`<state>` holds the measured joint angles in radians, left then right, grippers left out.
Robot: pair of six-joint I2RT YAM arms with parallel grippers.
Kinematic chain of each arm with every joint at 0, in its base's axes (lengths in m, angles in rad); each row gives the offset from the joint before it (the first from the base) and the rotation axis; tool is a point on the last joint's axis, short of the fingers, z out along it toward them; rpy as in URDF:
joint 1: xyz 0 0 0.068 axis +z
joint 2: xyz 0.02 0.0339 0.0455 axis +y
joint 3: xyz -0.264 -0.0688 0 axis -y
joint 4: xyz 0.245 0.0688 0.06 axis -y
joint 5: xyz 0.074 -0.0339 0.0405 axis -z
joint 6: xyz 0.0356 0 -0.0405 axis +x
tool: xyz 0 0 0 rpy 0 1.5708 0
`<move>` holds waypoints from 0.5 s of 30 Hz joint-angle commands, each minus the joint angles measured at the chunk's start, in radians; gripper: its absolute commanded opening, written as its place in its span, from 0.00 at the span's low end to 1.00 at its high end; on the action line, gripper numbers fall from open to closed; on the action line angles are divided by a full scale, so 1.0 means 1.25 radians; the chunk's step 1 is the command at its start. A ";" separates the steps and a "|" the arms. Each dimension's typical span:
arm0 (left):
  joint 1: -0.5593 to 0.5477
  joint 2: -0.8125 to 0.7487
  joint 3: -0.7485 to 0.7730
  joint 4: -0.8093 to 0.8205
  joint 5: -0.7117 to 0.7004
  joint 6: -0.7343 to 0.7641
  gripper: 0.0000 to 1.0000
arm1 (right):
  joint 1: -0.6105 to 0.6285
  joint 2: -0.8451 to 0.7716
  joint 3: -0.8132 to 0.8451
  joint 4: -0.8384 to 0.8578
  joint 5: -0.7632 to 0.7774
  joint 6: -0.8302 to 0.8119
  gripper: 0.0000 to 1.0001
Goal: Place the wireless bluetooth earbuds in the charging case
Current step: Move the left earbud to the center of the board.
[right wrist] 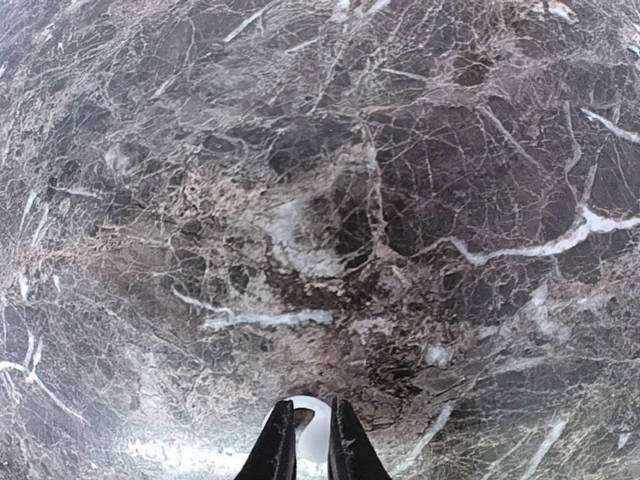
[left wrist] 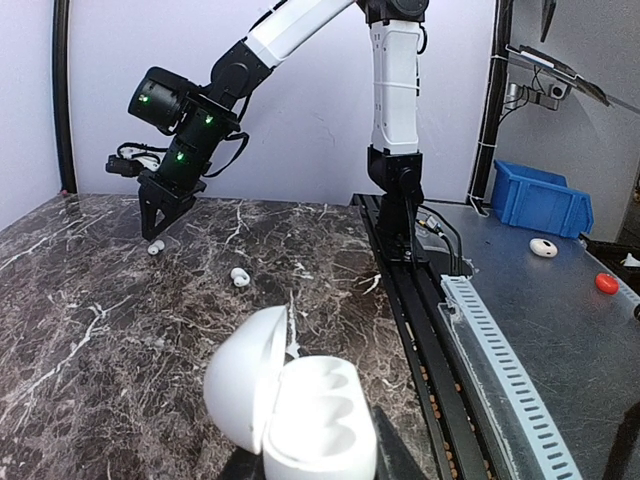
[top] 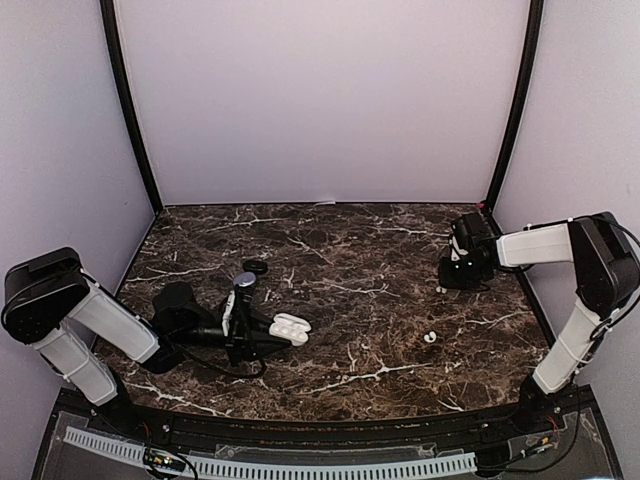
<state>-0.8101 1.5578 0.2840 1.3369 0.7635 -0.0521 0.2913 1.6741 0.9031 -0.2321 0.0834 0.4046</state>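
While the left gripper (top: 280, 331) pinched the open white charging case (left wrist: 320, 405) at the near left of the table (top: 380, 250), its lid (left wrist: 243, 385) standing open, the right gripper (right wrist: 311, 440) pointed down at the far right. Its fingers (right wrist: 278, 450) were set nearly together about one white earbud (right wrist: 312, 415) on the table. Whether they actually clamped it could not be told. A second white earbud (top: 430, 337) lay apart, nearer the arms.
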 commanded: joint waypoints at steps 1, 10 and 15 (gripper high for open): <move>0.000 -0.007 -0.012 0.029 0.013 0.006 0.19 | -0.005 -0.001 0.001 0.014 0.031 -0.002 0.13; 0.000 -0.011 -0.012 0.020 0.011 0.006 0.19 | -0.005 0.023 0.000 0.022 0.019 -0.009 0.17; 0.000 -0.011 -0.012 0.020 0.013 0.006 0.19 | -0.005 0.023 -0.019 0.030 0.009 -0.004 0.17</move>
<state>-0.8101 1.5578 0.2787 1.3369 0.7658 -0.0521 0.2913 1.6955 0.8989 -0.2276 0.1036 0.3981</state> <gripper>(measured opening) 0.252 0.169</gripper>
